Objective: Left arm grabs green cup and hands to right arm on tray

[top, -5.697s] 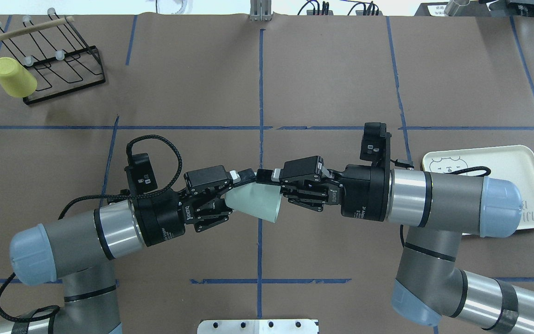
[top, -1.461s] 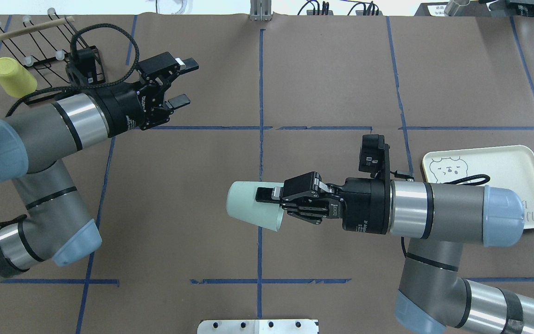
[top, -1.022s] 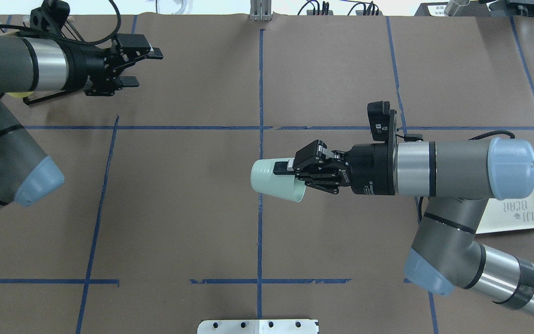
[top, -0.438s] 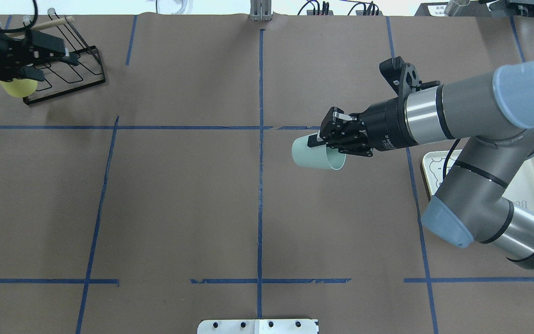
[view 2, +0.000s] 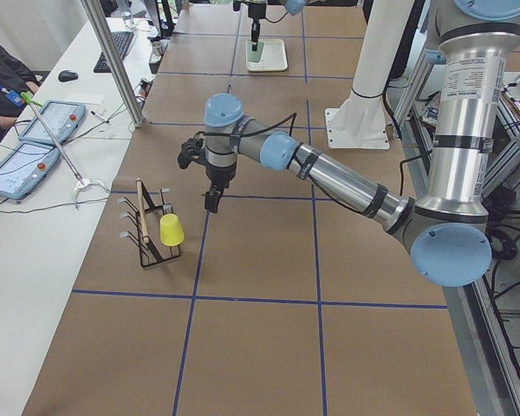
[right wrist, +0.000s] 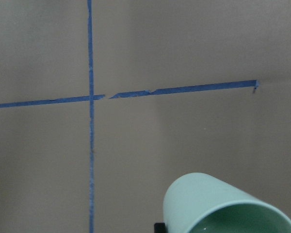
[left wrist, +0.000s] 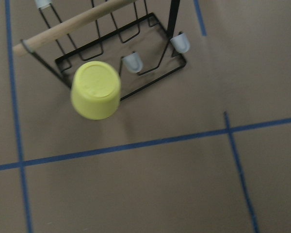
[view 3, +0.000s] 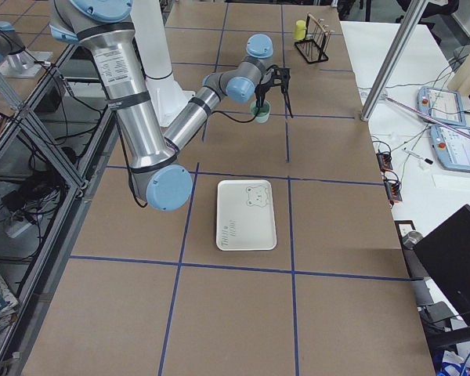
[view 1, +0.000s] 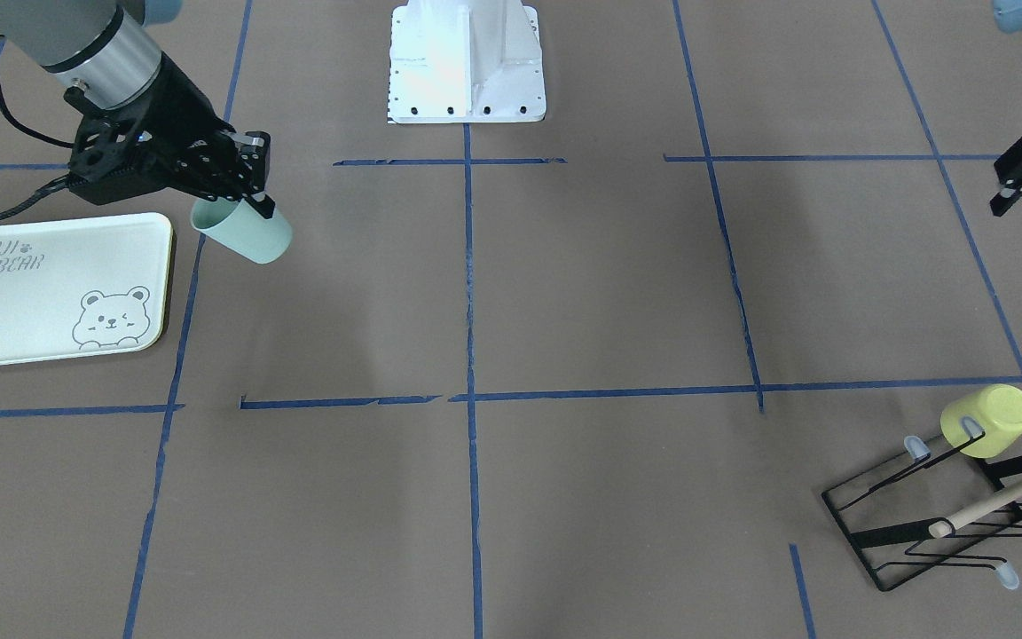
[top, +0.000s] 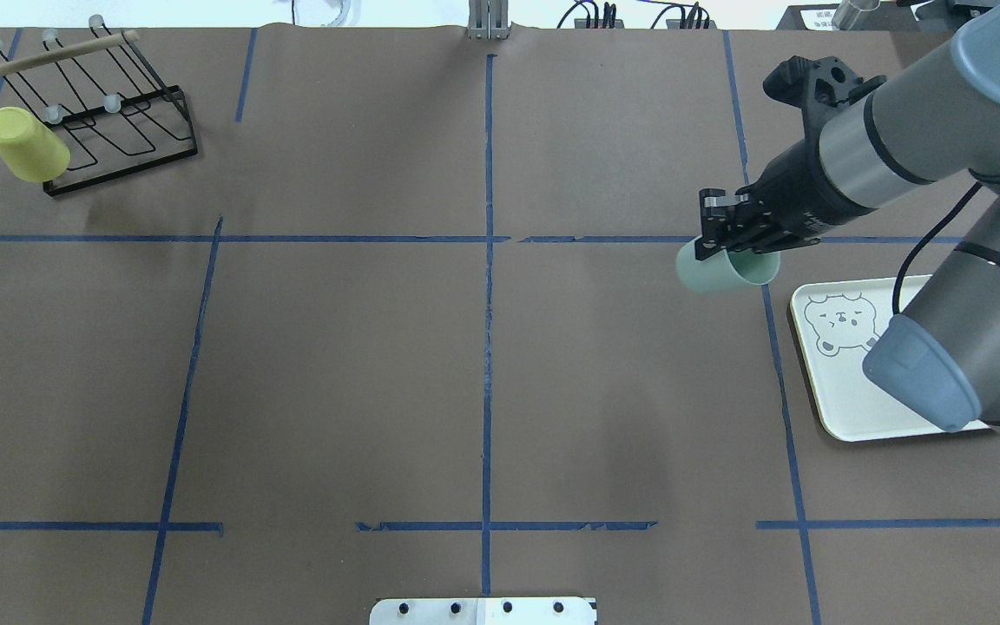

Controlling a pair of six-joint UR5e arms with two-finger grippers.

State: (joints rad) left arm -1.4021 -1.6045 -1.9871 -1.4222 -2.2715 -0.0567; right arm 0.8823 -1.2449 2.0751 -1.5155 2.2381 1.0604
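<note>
Mint-green plastic shows in the front view: the green cup hangs tilted, its wall pinched in the right arm's closed jaws, just beside the tray near the table's right end. Overhead, its mouth faces the tray; best to carry it over bare tray floor, right it, then lower before letting go. Left-side view: the left arm's jaws hover by the wire rack, wide open.

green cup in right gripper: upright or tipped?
Tipped. The green cup hangs slanted in the right gripper, mouth toward the wrist, base pointing away; its open rim shows in the right wrist view.
</note>
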